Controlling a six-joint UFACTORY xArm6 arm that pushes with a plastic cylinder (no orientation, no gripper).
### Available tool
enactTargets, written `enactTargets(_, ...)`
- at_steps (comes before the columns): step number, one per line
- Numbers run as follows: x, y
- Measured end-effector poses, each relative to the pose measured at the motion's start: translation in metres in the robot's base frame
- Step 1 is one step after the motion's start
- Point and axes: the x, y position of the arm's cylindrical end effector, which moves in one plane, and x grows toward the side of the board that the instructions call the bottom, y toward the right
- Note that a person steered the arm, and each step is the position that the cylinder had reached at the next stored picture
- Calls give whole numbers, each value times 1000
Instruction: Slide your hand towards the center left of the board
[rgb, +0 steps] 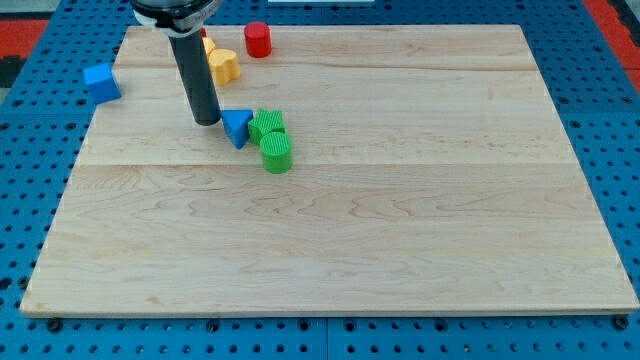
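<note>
While the rod stands upright, my tip (207, 121) is seen just left of the blue triangle (236, 127), upper left of the board (400, 250). No pincer is fitted, so no open or closed state can be told. Two green blocks (272, 140) sit to the triangle's right.

From my remote seat I see a pale wooden bench (400, 230) of long glued planks, evenly lit and casting only soft shadows. Around it runs a blue perforated base (30, 200) dotted with regular holes. At the view's top corners sits something red (20, 25), possibly more pegboard; it is too cropped to tell.
</note>
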Motion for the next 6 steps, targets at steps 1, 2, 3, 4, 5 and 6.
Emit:
enactTargets(1,10,0)
enactTargets(2,10,-5)
enactTargets(3,10,-26)
enactTargets(4,10,-39)
enactTargets(5,10,-42)
enactTargets(6,10,-42)
